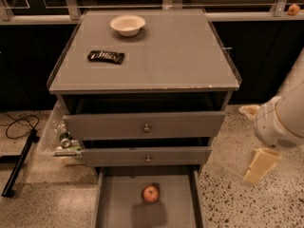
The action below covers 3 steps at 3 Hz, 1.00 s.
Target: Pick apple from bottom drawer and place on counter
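Note:
The apple (150,193), red with a yellowish patch, lies on the floor of the open bottom drawer (116,205), near its middle. The counter (161,61) is the grey cabinet top above the two knobbed drawers. My white arm (285,120) comes in from the right edge. My gripper (259,165) hangs pale below the arm, beside the cabinet's right side. It is above the speckled floor, well right of the apple and a little higher in the picture. It holds nothing that I can see.
A white bowl (127,24) and a dark snack bar (106,56) lie on the counter's left half. The top two drawers stand slightly open. An orange fruit (294,8) sits on the back ledge. A bag of clutter (64,139), a cable and a black stand (16,167) are on the left.

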Available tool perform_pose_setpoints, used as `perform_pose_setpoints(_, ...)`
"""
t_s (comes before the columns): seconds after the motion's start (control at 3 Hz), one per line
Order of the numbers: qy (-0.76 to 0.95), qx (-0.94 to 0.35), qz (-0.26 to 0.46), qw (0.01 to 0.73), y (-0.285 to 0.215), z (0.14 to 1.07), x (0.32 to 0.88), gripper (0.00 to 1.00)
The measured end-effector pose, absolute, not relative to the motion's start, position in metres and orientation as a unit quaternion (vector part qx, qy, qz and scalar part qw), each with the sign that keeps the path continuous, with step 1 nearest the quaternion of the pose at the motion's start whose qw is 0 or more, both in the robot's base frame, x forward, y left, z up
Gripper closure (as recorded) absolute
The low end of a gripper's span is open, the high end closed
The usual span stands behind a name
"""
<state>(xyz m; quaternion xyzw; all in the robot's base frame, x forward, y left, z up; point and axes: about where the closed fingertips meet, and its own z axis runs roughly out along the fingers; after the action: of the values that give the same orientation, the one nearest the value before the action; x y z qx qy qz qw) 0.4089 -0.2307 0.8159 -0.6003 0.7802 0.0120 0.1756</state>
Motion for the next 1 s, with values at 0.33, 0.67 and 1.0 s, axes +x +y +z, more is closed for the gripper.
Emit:
perform_pose_setpoints(0.33, 0.777, -0.59, 0.081, 0.203, -0.239, 0.709, 0.424, 0.0)
perform_pose_setpoints(0.67, 0.776, -0.593, 0.084, 0.198, -0.232, 0.703, 0.421, 0.0)
perform_pose_setpoints(1.0, 0.778, -0.583, 0.116, 0.204, -0.219, 0.662, 0.419, 0.0)
